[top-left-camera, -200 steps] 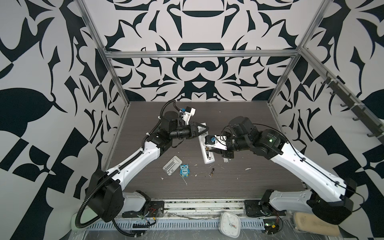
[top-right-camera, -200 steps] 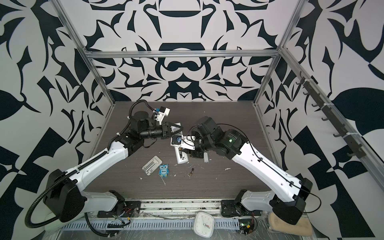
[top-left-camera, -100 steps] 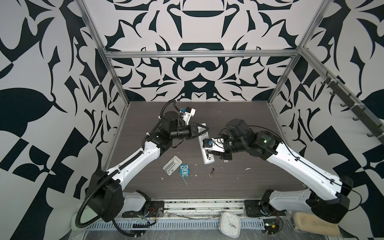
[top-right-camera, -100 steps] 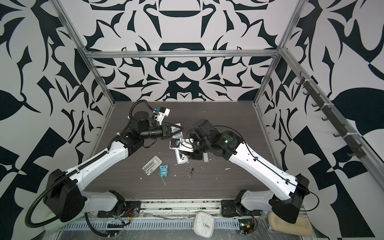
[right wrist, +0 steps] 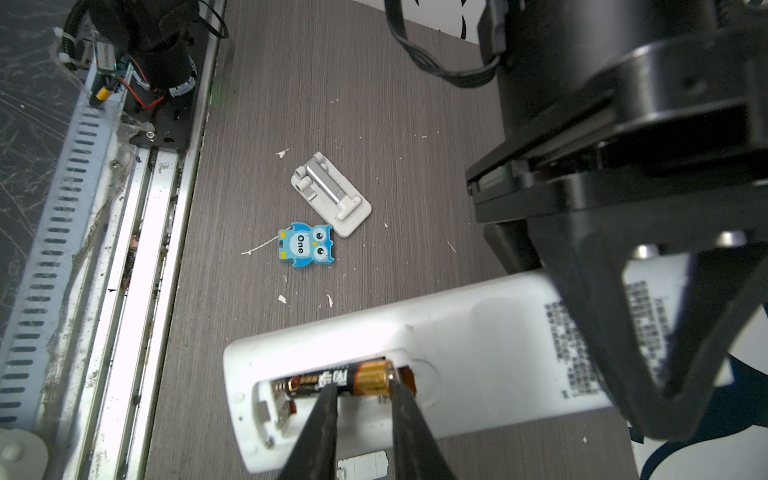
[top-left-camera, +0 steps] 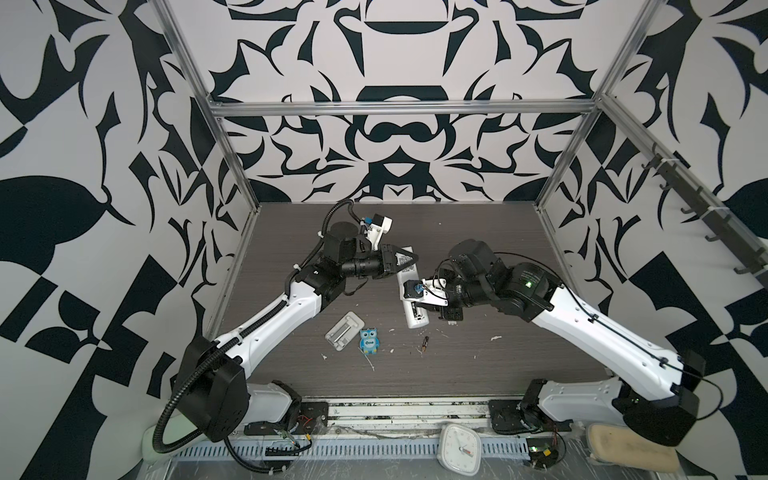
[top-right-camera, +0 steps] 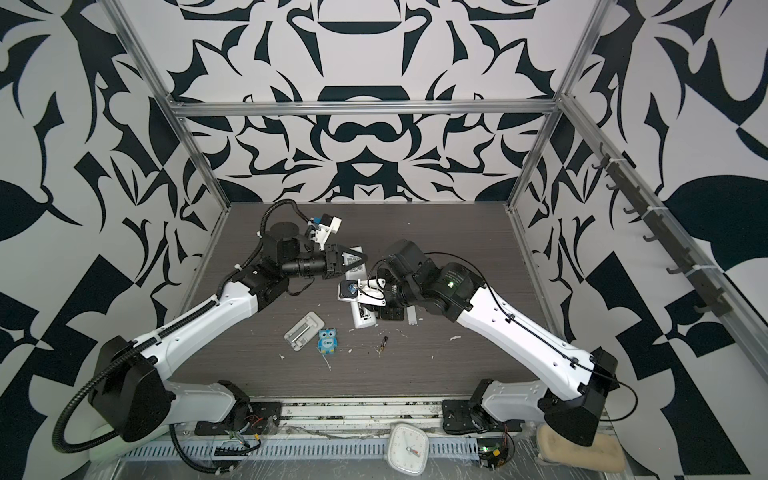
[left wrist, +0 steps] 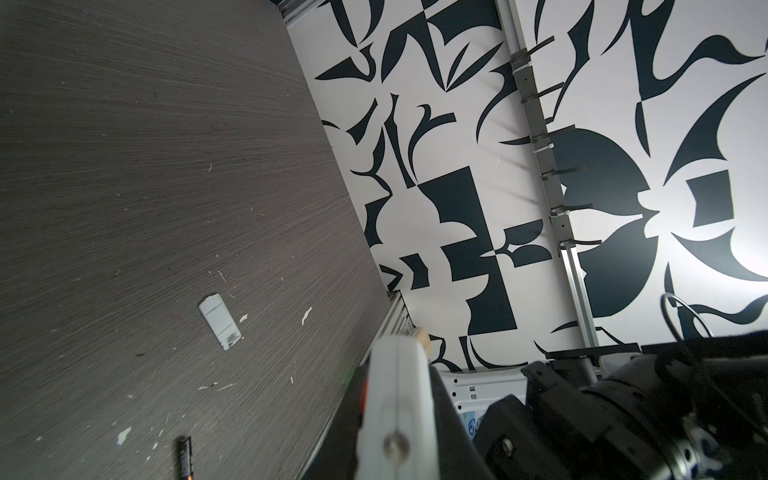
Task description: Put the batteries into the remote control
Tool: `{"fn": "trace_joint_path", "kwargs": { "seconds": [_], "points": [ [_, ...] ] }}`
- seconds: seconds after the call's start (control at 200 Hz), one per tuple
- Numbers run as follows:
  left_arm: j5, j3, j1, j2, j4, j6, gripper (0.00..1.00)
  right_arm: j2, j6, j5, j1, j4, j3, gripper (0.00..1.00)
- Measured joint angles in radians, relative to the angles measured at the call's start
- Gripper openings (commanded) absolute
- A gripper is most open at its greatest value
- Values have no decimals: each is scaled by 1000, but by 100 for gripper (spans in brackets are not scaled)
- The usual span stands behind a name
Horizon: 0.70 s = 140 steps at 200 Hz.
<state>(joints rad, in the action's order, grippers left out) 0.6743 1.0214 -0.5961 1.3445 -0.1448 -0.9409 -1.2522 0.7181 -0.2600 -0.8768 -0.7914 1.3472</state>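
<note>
Right gripper (right wrist: 361, 386) angled onto remote control (right wrist: 478, 332) battery (right wrist: 353, 374)

The left hand (top-left-camera: 411, 258) hides part of the remote control (right wrist: 457, 332); an edge crops the loose battery (left wrist: 185, 457).

From the long white plastic remote control (top-left-camera: 414, 320), a flat grey-white tray (top-left-camera: 344, 331) and small blue owl figure (top-left-camera: 369, 340) block you at 8 to 9 o'clock; a thin dark loose battery (top-left-camera: 424, 344) lies at 5. Dark wood-grain table (top-left-camera: 436, 382) beyond is open.

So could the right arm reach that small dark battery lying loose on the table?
Probably yes: the small dark battery lies in the open near the right pincer, though the remote control's lower end is between them.
</note>
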Motion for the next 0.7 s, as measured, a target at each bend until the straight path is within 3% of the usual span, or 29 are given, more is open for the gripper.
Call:
{"fn": "trace_joint_path", "kwargs": {
  "seconds": [0.7],
  "points": [
    [-5, 0, 0, 7, 16, 23, 0, -11, 42, 93, -41, 7, -10, 18]
  ]
}}
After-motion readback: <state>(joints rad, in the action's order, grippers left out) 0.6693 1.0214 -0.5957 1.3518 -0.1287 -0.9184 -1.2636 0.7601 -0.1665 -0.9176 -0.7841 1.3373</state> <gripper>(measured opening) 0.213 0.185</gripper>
